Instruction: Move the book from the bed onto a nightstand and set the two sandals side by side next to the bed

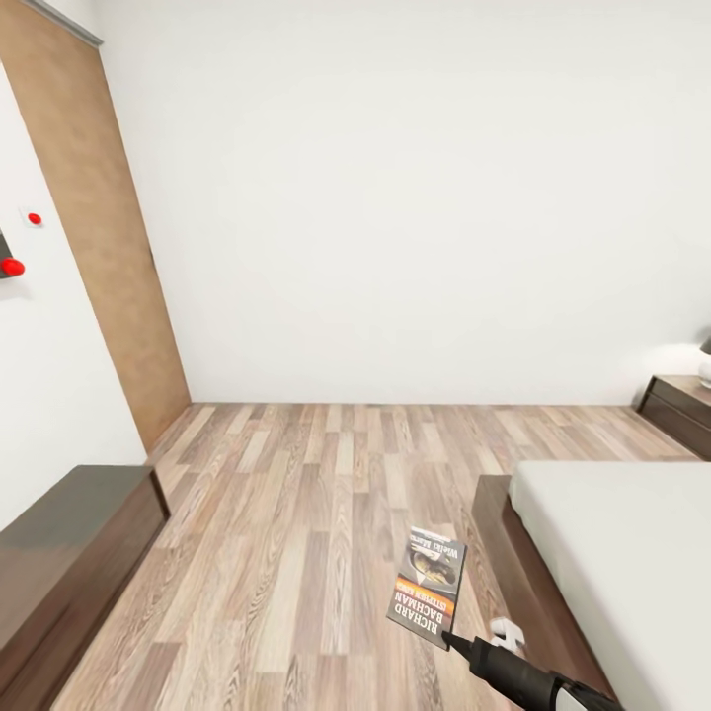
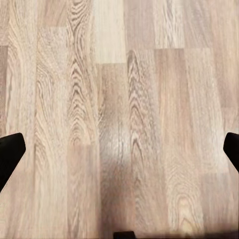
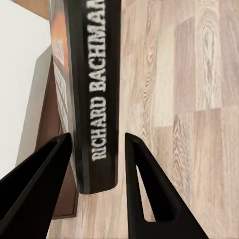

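White walls and plank floor [image 1: 296, 553] surround the bed [image 1: 612, 553]; the right gripper [image 3: 97, 164] pinches the book [image 1: 427, 587] by its spine, held over the floor; I'd carry it level to the far nightstand [image 1: 679, 410]; the left gripper [image 2: 119, 149] hangs wide open, empty.

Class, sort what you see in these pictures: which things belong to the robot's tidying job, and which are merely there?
Job:
- book, held in right gripper
- bed
- nightstand

Merely there:
- low dark cabinet
- wooden door
- red wall buttons
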Motion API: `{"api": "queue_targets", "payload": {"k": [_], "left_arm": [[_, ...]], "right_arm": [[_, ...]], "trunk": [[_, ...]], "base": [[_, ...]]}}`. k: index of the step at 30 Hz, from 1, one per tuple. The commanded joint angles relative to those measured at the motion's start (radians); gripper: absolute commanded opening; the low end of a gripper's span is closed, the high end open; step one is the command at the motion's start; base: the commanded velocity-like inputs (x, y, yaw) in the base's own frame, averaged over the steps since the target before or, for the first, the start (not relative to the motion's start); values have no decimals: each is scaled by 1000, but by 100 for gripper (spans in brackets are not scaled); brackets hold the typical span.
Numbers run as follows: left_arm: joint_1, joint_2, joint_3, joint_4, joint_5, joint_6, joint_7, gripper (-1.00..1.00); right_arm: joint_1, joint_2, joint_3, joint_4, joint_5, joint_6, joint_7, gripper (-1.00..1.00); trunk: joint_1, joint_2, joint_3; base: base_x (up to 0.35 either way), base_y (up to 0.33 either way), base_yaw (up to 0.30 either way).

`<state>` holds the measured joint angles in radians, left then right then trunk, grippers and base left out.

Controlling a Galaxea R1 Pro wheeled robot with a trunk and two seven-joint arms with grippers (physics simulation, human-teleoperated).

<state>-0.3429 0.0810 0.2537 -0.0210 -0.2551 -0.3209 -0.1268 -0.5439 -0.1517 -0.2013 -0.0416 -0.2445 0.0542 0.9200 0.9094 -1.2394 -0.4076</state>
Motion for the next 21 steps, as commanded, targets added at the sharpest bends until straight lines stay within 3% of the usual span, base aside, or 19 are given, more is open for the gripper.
{"api": "queue_targets", "payload": {"k": [1, 21], "left_arm": [[0, 0, 9, 1, -8, -3, -4, 100], [0, 0, 9, 1, -8, -3, -4, 100]], "right_arm": [[-1, 0, -5, 0, -7, 6, 3, -100], [-1, 1, -6, 1, -7, 6, 3, -100]], "trunk": [[1, -1, -1], [1, -1, -1]], "base": [[326, 75, 0], [326, 88, 0]]}}
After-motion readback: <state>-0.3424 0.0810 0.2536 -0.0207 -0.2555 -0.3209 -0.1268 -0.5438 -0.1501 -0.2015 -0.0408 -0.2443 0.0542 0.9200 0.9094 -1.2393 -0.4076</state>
